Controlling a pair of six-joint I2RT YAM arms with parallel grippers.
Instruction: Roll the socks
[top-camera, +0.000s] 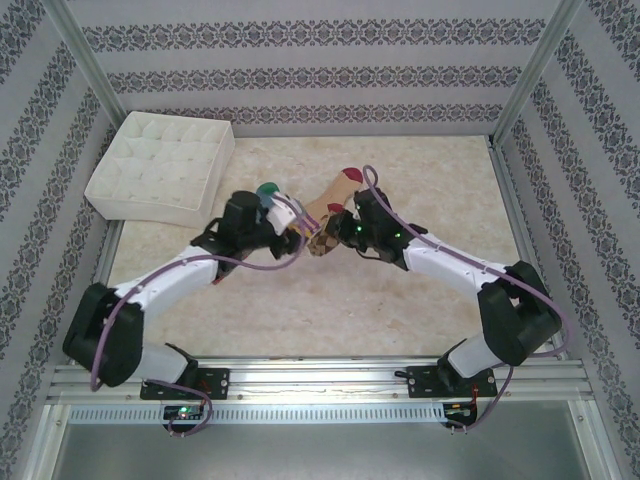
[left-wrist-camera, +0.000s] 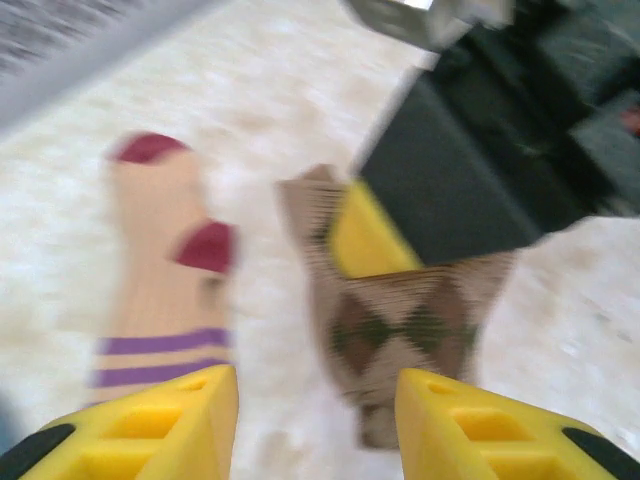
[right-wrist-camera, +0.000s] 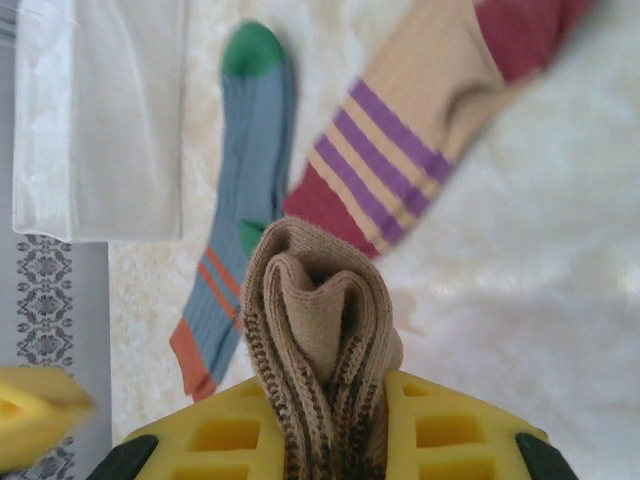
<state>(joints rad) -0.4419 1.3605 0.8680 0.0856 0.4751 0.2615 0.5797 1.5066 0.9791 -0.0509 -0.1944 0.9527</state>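
My right gripper (right-wrist-camera: 325, 405) is shut on the folded brown-tan argyle sock (right-wrist-camera: 318, 320), which bulges up between its yellow fingers (right-wrist-camera: 225, 435). In the left wrist view that argyle sock (left-wrist-camera: 410, 320) hangs from the right gripper's yellow finger (left-wrist-camera: 362, 238), just beyond my left gripper (left-wrist-camera: 318, 410), which is open with nothing between its fingers. The tan sock (right-wrist-camera: 415, 125) with maroon toe and purple stripes lies flat on the table, as does the blue sock (right-wrist-camera: 245, 190) with a green toe. From above, both grippers (top-camera: 292, 226) (top-camera: 338, 232) meet at the argyle sock (top-camera: 322, 242) mid-table.
A white quilted box (top-camera: 165, 165) with small compartments stands at the back left of the marbled table (top-camera: 440, 190); its side (right-wrist-camera: 100, 120) is close to the blue sock. Patterned walls enclose the table on three sides.
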